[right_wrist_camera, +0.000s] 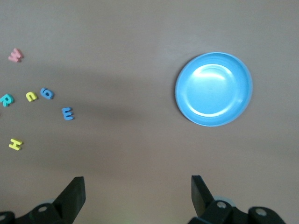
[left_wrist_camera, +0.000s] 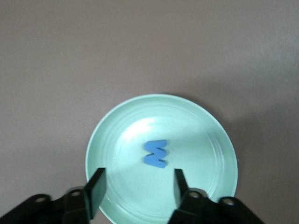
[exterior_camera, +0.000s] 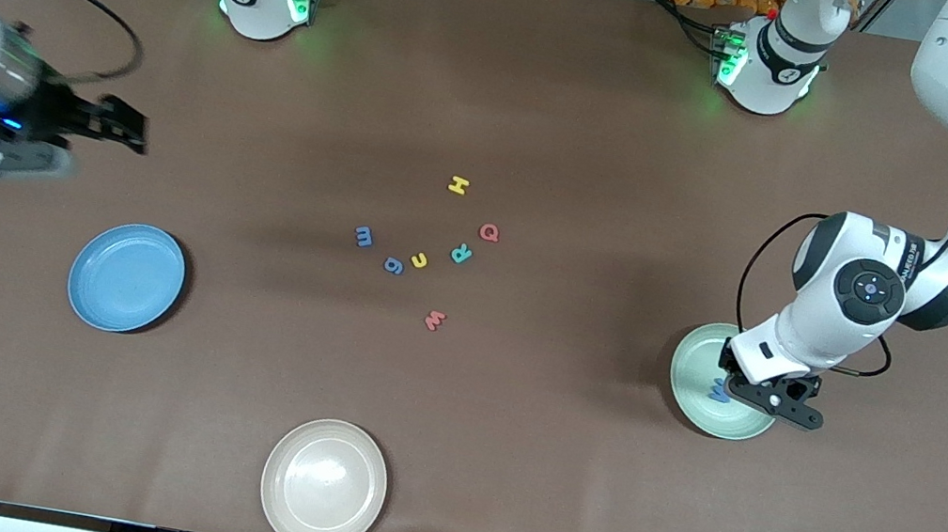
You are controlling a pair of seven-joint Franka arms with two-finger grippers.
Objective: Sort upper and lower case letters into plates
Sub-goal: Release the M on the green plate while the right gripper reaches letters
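1. Front view: the left gripper [exterior_camera: 765,400] hangs over the mint green plate [exterior_camera: 694,394], where the blue W [exterior_camera: 716,392] lies. 7 letters sit mid-table: yellow H [exterior_camera: 458,186], red Q [exterior_camera: 489,232], teal R [exterior_camera: 461,253], yellow u [exterior_camera: 419,260], blue g [exterior_camera: 394,266], blue m [exterior_camera: 364,236], red w [exterior_camera: 434,321]. From the cluster, the light blue plate [exterior_camera: 126,277] lies at 8 o'clock. The right gripper [exterior_camera: 116,124] moves above the table at its own end.
2. Left wrist view: jaws parted and empty; the W [left_wrist_camera: 155,153] lies free near the plate centre [left_wrist_camera: 205,121], just ahead of the fingertips [left_wrist_camera: 97,183].
3. Right wrist view: wide open jaws, holding nothing. I judge that both arms are about equally far from the cluster.
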